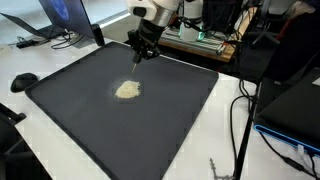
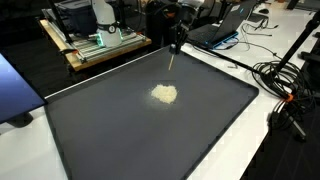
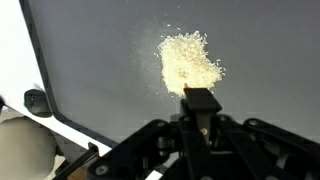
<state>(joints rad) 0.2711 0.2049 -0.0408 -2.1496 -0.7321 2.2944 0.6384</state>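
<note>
A small heap of pale yellowish crumbs (image 1: 127, 90) (image 2: 165, 94) (image 3: 188, 62) lies near the middle of a large dark grey mat (image 1: 90, 125) (image 2: 120, 140). My gripper (image 1: 143, 48) (image 2: 178, 40) (image 3: 200, 102) hangs above the mat's far edge, behind the heap and clear of it. Its jaws are shut on a thin tool (image 2: 174, 62) that points down toward the mat. In the wrist view the tool's end is a small orange-tan spot just above the dark block of my gripper's finger. The tool's tip does not touch the crumbs.
The mat covers most of a white table (image 1: 225, 150). A laptop (image 1: 60, 15) and a black round object (image 1: 23, 81) (image 3: 36, 100) sit off one side. A wooden board with electronics (image 2: 100, 45) stands behind. Cables (image 1: 240, 120) (image 2: 285, 95) trail beside the mat.
</note>
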